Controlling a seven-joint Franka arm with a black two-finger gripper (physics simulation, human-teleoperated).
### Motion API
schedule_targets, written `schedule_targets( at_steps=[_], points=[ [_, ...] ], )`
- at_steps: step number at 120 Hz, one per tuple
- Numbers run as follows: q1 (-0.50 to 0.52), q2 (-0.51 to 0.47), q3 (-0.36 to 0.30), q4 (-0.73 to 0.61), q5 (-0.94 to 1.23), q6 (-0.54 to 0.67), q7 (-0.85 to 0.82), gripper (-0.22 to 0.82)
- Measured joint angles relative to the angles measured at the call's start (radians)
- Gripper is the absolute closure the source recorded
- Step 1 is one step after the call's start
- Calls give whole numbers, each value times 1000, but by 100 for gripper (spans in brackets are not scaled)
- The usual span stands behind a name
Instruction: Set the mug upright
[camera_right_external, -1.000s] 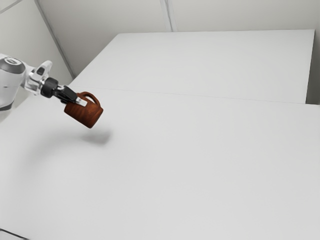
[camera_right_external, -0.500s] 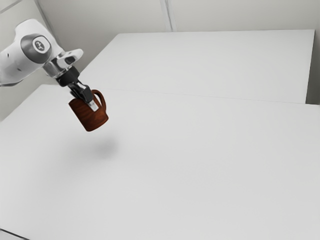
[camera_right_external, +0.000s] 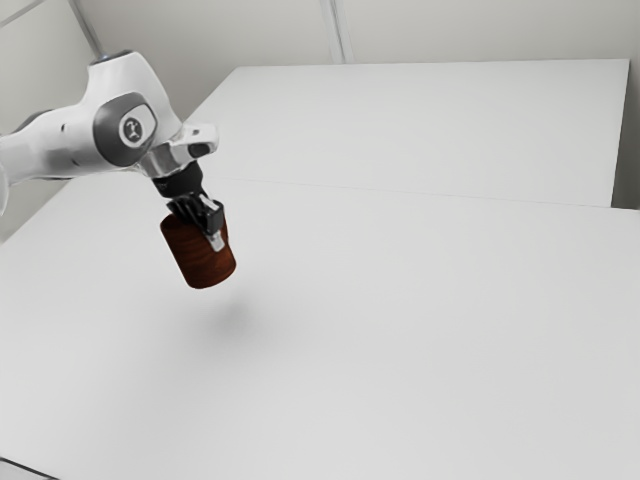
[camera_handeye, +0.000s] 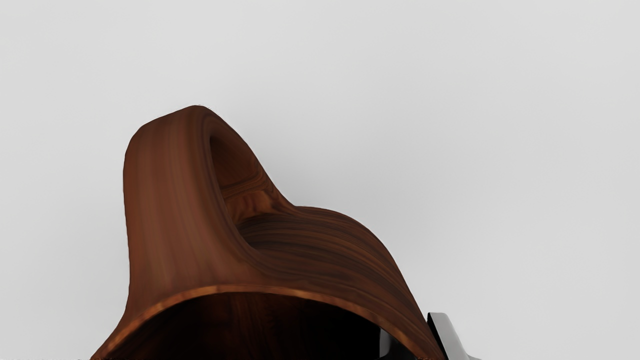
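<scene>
In the exterior view my gripper (camera_right_external: 215, 238) points down, holding the brown wooden mug (camera_right_external: 198, 262) above the white table. The mug leans a little, its mouth up toward the hand and its base lower, with a shadow beneath it. In the wrist view my gripper (camera_handeye: 411, 344) is shut on the wall of the mug (camera_handeye: 325, 245), one finger inside the rim and the other outside. The handle (camera_handeye: 165, 200) stands out from the mug's side; the lower part of the mug is hidden there.
The white table (camera_right_external: 400, 330) stretches under and around the mug. Behind it lies another white surface (camera_right_external: 430, 130), with pale walls beyond. A thin dark line (camera_right_external: 28, 468) crosses the near corner at the exterior view's left.
The arm has swung toward the exterior view's right and nearer the camera, carrying the mug. My hand has turned to point more downward, the mug leans less, and its handle has turned away from that camera.
</scene>
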Motion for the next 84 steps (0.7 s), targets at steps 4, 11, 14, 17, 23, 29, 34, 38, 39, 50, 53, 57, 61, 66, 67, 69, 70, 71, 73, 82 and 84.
schedule_targets(
  at_steps=[4, 11, 14, 17, 23, 29, 34, 38, 39, 50, 53, 57, 61, 66, 67, 69, 70, 71, 73, 82, 84],
  points=[
    [-4, -5, -1, -14, 12, 15, -21, 79],
    [-13, -13, -2, -41, 36, 42, -56, 79],
    [-17, -17, -2, -58, 43, 58, -71, 78],
    [-21, -21, -3, -71, 49, 73, -84, 78],
    [-31, -24, -4, -93, 59, 103, -110, 78],
    [-37, -26, -7, -114, 65, 135, -134, 78],
    [-42, -28, -9, -130, 69, 158, -153, 78],
    [-44, -29, -11, -143, 73, 178, -167, 78],
    [-44, -30, -11, -148, 74, 183, -170, 78],
    [-45, -34, -18, -184, 85, 237, -206, 78],
    [-46, -35, -18, -191, 87, 248, -215, 78],
    [-47, -35, -19, -199, 88, 261, -227, 78],
    [-50, -36, -19, -206, 90, 273, -238, 78],
    [-53, -37, -19, -223, 92, 292, -252, 78],
    [-53, -37, -20, -226, 92, 295, -255, 78],
    [-54, -37, -20, -231, 93, 302, -260, 78],
    [-54, -37, -20, -234, 93, 305, -262, 78],
    [-54, -37, -21, -236, 93, 308, -265, 78],
    [-54, -37, -21, -239, 93, 314, -270, 78],
    [-56, -36, -25, -253, 95, 335, -291, 78],
    [-56, -35, -25, -256, 95, 339, -295, 78]
  ],
)
